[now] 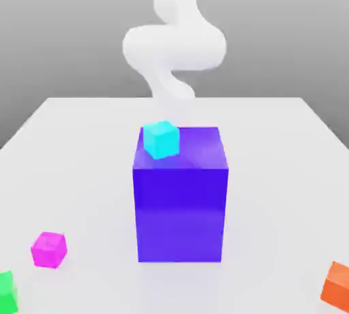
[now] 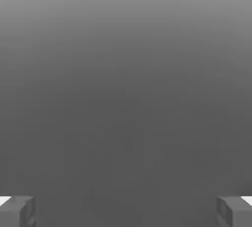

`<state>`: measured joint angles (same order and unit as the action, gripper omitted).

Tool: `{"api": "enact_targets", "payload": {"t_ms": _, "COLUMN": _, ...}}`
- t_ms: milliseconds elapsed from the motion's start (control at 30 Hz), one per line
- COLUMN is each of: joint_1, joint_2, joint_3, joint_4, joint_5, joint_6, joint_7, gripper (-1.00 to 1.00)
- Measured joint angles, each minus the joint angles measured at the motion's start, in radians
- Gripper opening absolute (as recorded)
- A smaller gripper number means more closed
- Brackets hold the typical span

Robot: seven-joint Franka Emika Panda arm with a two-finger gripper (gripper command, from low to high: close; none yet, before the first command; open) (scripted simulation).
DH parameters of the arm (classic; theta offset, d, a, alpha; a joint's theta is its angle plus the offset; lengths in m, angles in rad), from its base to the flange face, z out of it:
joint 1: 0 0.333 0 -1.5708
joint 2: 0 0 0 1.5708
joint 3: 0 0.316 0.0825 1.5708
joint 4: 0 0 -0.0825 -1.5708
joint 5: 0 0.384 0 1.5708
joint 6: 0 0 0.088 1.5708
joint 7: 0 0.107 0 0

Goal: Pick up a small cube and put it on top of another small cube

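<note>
The small magenta cube [image 1: 49,249] is found resting flat on the white table [image 1: 82,142], near the front edge at the exterior view's left, well apart from the large blue-violet block [image 1: 180,197]. Nothing touches it and nothing rests on it; it is judged free for a grasp from above.

A small green cube [image 1: 7,291] is noted near it, in the front corner at the exterior view's left, partly cut off by the frame. A small cyan cube [image 1: 161,139] is seen seated on the top face of the large block, toward that face's left corner and turned slightly out of line with the block's edges. An orange cube [image 1: 337,284] is recorded at the front on the exterior view's right, well apart from the rest. Which cube is meant as the base of the stack cannot be settled from the scene; the green one lies closest.

The arm [image 1: 174,47] is seen as a white, folded form behind the large block, raised well above the table and not reaching toward any cube. In the hand view the gripper [image 2: 126,211] is shown with its two fingers [image 2: 17,211] standing wide apart at opposite edges, with nothing between them; it is spread fully and nothing is held. Only a plain grey backdrop lies ahead of it. The pick is judged not yet begun.
</note>
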<state>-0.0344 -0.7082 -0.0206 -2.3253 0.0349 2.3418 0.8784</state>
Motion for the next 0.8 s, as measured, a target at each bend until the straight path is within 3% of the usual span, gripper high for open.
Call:
{"api": "enact_targets", "payload": {"t_ms": 433, "joint_1": -0.178, "joint_2": 0.481, "joint_3": -0.081, "joint_4": -0.132, "joint_5": 0.127, "joint_6": 0.218, "joint_7": 0.451, "gripper": 0.0}}
{"api": "enact_targets", "payload": {"t_ms": 800, "joint_1": -0.298, "joint_2": 0.867, "joint_3": -0.195, "joint_4": -0.246, "joint_5": 0.098, "joint_6": 0.409, "joint_7": 0.923, "gripper": 0.0}}
